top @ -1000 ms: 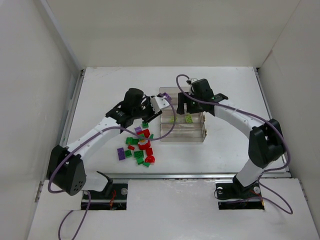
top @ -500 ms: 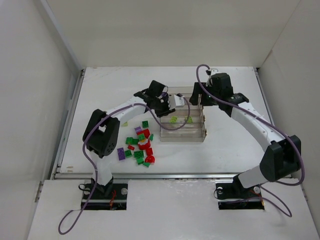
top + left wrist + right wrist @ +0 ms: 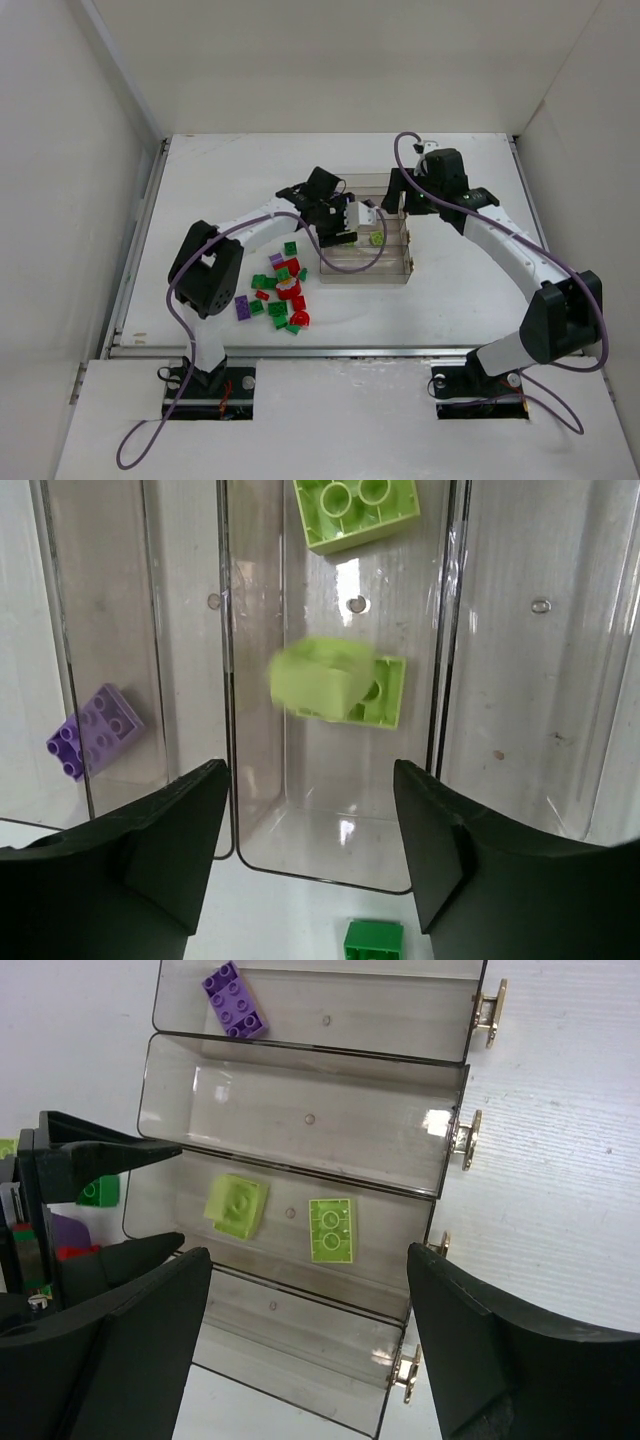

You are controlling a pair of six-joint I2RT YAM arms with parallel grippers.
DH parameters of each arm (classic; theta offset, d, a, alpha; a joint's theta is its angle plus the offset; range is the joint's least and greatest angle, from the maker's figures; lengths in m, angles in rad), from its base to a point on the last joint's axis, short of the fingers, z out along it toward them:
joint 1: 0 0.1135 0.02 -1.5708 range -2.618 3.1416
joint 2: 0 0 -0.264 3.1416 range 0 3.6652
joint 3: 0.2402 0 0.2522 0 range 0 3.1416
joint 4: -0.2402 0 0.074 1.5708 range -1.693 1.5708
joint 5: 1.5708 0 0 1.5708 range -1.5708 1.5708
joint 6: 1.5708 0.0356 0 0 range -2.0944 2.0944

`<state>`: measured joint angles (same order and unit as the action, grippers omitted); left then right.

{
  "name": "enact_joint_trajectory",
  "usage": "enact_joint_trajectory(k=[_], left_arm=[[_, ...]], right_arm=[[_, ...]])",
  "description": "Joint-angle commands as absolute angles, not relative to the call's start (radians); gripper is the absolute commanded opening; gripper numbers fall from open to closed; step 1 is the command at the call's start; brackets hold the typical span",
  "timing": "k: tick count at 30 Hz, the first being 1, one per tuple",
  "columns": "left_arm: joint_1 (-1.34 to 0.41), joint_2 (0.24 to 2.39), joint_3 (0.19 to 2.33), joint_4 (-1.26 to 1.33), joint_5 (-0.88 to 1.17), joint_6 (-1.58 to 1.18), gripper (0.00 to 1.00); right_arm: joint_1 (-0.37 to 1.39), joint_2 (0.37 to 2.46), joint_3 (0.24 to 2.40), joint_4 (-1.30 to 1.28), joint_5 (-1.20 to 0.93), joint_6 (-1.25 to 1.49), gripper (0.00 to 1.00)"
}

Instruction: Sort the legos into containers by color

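Your left gripper (image 3: pixel 310 778) hangs over the clear smoky four-compartment plastic tray (image 3: pixel 500 630), its black fingers (image 3: pixel 170 850) spread wide and gripping nothing. At centre frame, a blurred lime-green studded brick (image 3: pixel 318 675) overlaps a second lime brick (image 3: pixel 385 695) in one compartment. Your right gripper (image 3: pixel 305 1260) is just as wide open and empty above the same tray. In the top view, loose green, red and purple bricks (image 3: pixel 280 290) lie to the tray's lower left.

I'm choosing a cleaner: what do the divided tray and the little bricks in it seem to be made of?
The tray looks like clear, slightly smoky hard plastic: the table shows through its walls and glare sits on its floor. The lime brick and purple brick look like opaque moulded plastic, smooth with a soft sheen.
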<state>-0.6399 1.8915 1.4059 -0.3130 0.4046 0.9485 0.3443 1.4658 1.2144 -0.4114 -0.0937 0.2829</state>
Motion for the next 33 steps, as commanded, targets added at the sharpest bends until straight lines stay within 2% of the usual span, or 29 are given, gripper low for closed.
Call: enact_joint_trajectory(k=[1,3,9,12,14,16,19,22,24,26,33], left_arm=[[-0.652,1.809,1.387,-0.336,0.399,0.979,0.64],[-0.652,1.783,1.358,-0.307,0.399,0.979,0.74],[-0.640,1.724,1.443,-0.287,0.354,0.795,0.74],[-0.568,1.666,1.471,-0.349,0.388,0.721,0.69],[-0.510,1.612,1.459,-0.402,0.399,0.773,0.64],[-0.471,1.576,1.386,-0.451,0.370,0.828,0.53],[-0.370,1.525,1.286,-0.506,0.350,0.943,0.49],[-0.264,1.516,1.208,-0.531,0.350,1.029,0.58],[-0.232,1.554,1.183,-0.557,0.350,1.103,0.68],[-0.221,1.584,1.163,-0.557,0.318,1.163,0.74],[-0.200,1.712,1.163,-0.538,0.296,1.192,0.78]], right_arm=[[0.341,1.445,1.239,-0.394,-0.106,0.267,0.84],[0.341,1.445,1.239,-0.394,-0.106,0.267,0.84],[0.341,1.425,1.230,-0.394,-0.124,0.267,0.84],[0.341,1.416,1.218,-0.384,-0.133,0.276,0.84],[0.341,1.416,1.209,-0.383,-0.133,0.276,0.84],[0.370,1.416,1.209,-0.383,-0.133,0.276,0.84],[0.399,1.427,1.220,-0.383,-0.143,0.265,0.84],[0.411,1.451,1.247,-0.383,-0.153,0.265,0.84],[0.423,1.462,1.272,-0.383,-0.163,0.256,0.86],[0.442,1.471,1.282,-0.383,-0.163,0.256,0.86],[0.475,1.489,1.302,-0.416,-0.141,0.256,0.87]])
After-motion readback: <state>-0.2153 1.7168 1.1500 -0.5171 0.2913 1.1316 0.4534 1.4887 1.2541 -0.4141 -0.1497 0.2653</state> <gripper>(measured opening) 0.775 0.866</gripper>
